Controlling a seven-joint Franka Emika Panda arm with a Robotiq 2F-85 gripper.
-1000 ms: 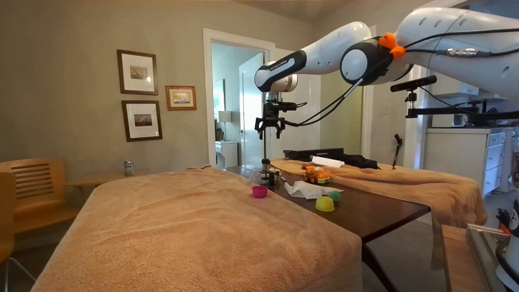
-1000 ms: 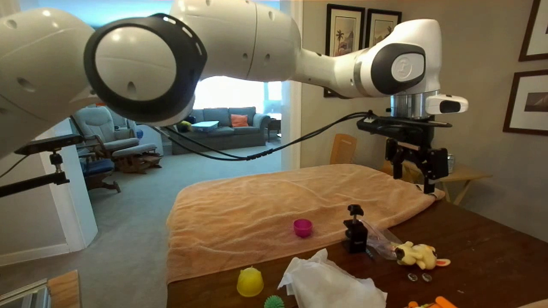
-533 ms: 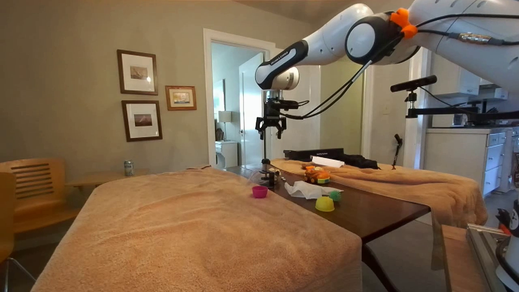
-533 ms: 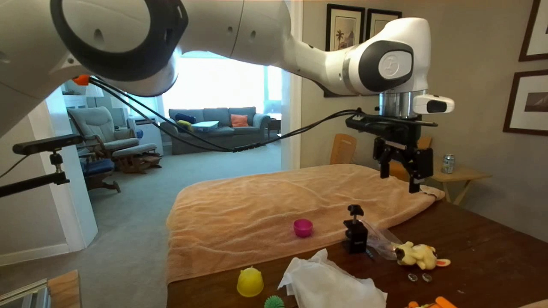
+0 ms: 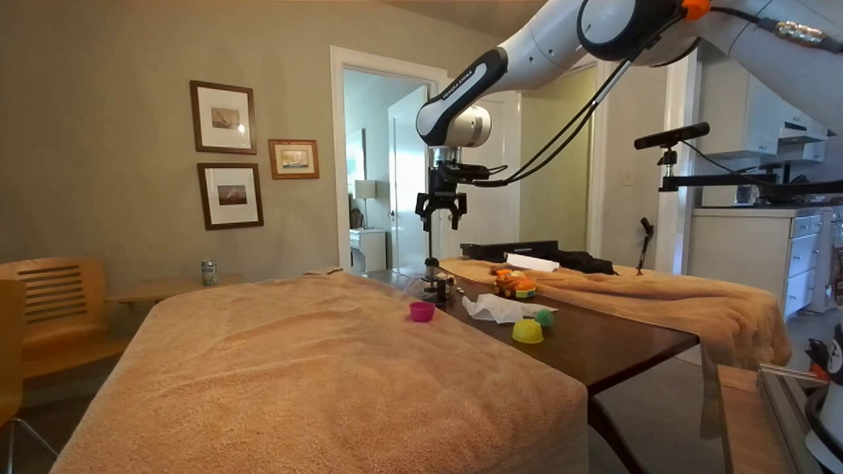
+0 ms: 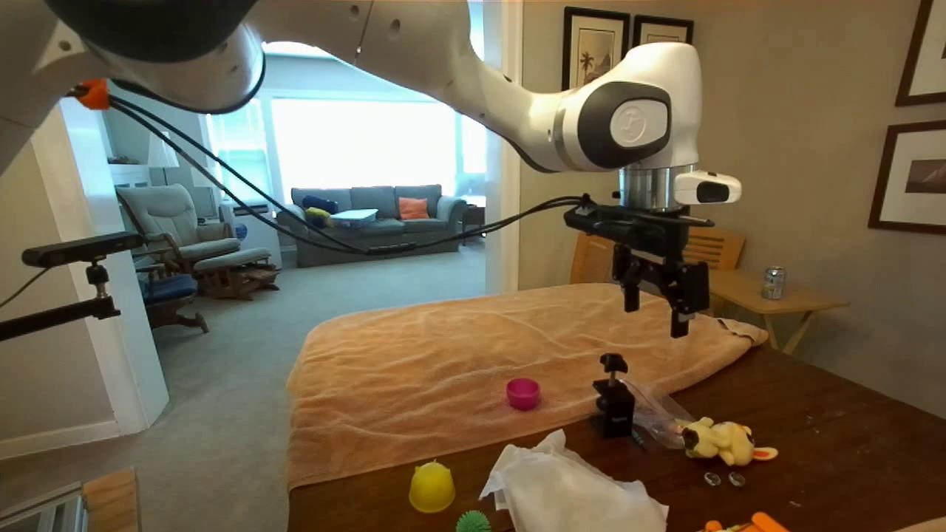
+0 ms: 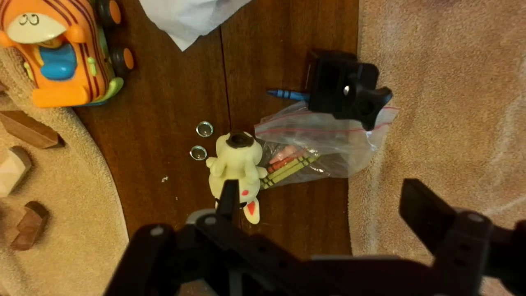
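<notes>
My gripper (image 7: 320, 183) stands open and holds nothing; in both exterior views it hangs in the air above the table, pointing down. Below it in the wrist view lies a pale yellow rabbit toy (image 7: 234, 164), partly hidden behind one of the fingers (image 7: 229, 199). Beside the toy is a clear zip bag (image 7: 328, 139) with crayons in it. A black clamp (image 7: 335, 86) stands at the bag's upper end, with a blue crayon (image 7: 287, 95) against it. Two glass beads (image 7: 204, 129) rest near the toy. The gripper touches none of these.
A pink cup (image 6: 523, 394) sits on the orange towel (image 6: 414, 369). On the dark table (image 5: 606, 342) are a yellow cup (image 5: 527, 331), a green spiky ball (image 5: 544, 318) and white crumpled paper (image 5: 492, 308). An orange toy car (image 7: 61, 57) and wooden blocks (image 7: 28, 128) lie at the side.
The arm's elbow has risen and drawn back. In an exterior view the gripper has shifted left, closer to above the clamp. It stays open, and the objects on the table have not moved.
</notes>
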